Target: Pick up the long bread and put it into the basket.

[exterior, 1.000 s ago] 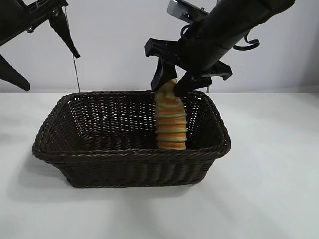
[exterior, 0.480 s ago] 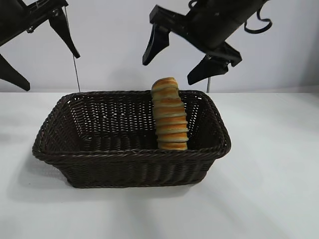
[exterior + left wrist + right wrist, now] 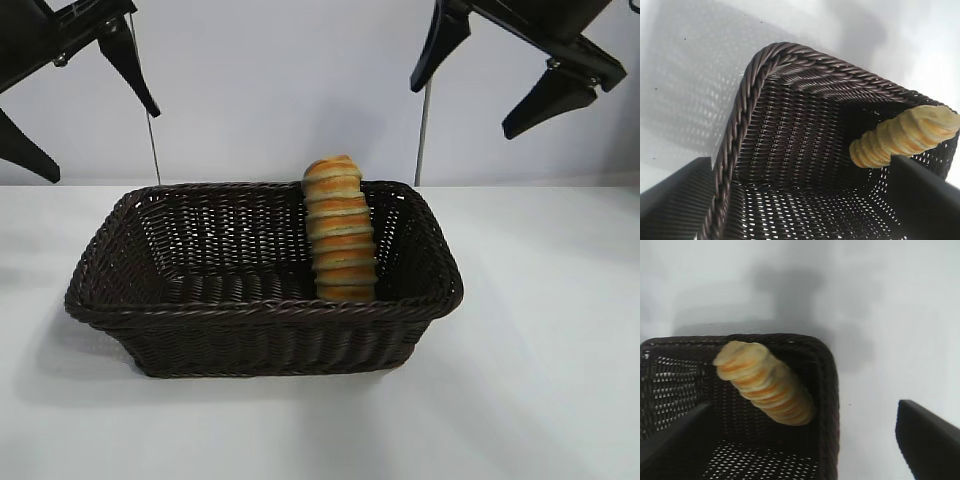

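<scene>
The long bread [image 3: 340, 230] stands on end inside the basket [image 3: 260, 320], leaning on its far wall near the right corner. The right hand [image 3: 515, 75] hangs spread wide above it, holding nothing. The left hand [image 3: 75, 100] hangs spread too, over the basket's left end.

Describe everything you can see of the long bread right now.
The oblong golden-orange bread loaf with pale cream ridged rings stands nearly upright inside the rectangular dark brown woven wicker basket, at the end nearer the right arm. Its lower end rests on the basket floor; its rounded top pokes above the braided rim, seemingly leaning on the wall. It looks intact, and no end effector touches it.
</scene>
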`<state>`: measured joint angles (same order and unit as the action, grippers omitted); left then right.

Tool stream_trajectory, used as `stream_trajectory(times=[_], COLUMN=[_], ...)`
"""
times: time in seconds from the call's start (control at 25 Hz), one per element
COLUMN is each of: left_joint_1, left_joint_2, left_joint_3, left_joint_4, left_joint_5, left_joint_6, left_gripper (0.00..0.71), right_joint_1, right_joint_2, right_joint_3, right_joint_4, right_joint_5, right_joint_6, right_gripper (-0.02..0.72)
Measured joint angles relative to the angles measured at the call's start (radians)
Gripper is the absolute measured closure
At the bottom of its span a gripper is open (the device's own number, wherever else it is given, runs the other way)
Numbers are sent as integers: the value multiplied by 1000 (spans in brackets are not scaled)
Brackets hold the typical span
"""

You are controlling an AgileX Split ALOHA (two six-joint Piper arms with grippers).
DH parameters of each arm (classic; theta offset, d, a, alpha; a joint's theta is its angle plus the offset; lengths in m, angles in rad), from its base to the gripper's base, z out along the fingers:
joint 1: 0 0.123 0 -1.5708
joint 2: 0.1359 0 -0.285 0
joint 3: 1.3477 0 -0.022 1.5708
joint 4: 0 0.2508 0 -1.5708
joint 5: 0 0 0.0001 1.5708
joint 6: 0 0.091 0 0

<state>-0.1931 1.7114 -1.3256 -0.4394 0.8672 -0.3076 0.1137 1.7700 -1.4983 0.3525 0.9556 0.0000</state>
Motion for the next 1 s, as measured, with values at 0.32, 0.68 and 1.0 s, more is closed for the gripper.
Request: stream_trajectory(times=[0.32, 0.68, 1.0], left_joint_1=[0, 0, 0], left_joint_2=[0, 0, 0], left_joint_3=[0, 0, 0], left_joint_4=[0, 0, 0], left_joint_5=[0, 0, 0], left_joint_6=[0, 0, 0], left_gripper=[34, 34, 34], right_joint_1=[0, 0, 0], right_joint_2=[0, 0, 0], right_joint_3=[0, 0, 0], right_joint_4=[-6, -17, -34], right_joint_5=[15, 15, 16], right_joint_6=[19, 27, 33], right_gripper=[9, 9, 8])
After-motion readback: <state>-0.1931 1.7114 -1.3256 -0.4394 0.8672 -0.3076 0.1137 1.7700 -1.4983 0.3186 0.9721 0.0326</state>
